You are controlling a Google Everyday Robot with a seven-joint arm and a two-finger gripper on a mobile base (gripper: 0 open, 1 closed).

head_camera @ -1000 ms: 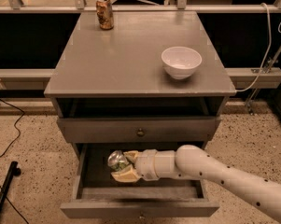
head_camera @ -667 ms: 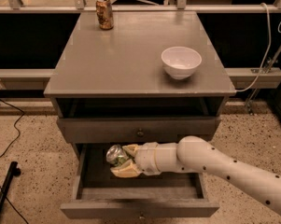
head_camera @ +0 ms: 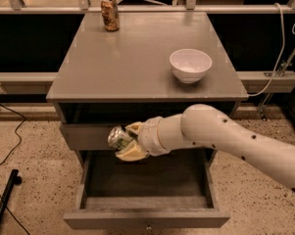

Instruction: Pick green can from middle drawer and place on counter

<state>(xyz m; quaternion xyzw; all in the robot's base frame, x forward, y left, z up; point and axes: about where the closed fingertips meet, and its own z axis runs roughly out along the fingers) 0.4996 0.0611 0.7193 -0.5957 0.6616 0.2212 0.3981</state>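
No writing, brand or number could be read anywhere. The green can [head_camera: 118, 137], clamped in the gripper [head_camera: 121, 143] above the open middle drawer [head_camera: 147, 218], showed only green and silver patches and no legible label. The brown can [head_camera: 110, 14] at the back left of the counter [head_camera: 137, 48] bore markings that could not be made out. The white bowl [head_camera: 190, 65] was plain.

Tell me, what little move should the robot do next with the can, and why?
Probably lift straight up a bit more. The gripper is shut on the green can, above the open middle drawer but below the top of the counter, so it likely needs height before going in over it, left of the white bowl.
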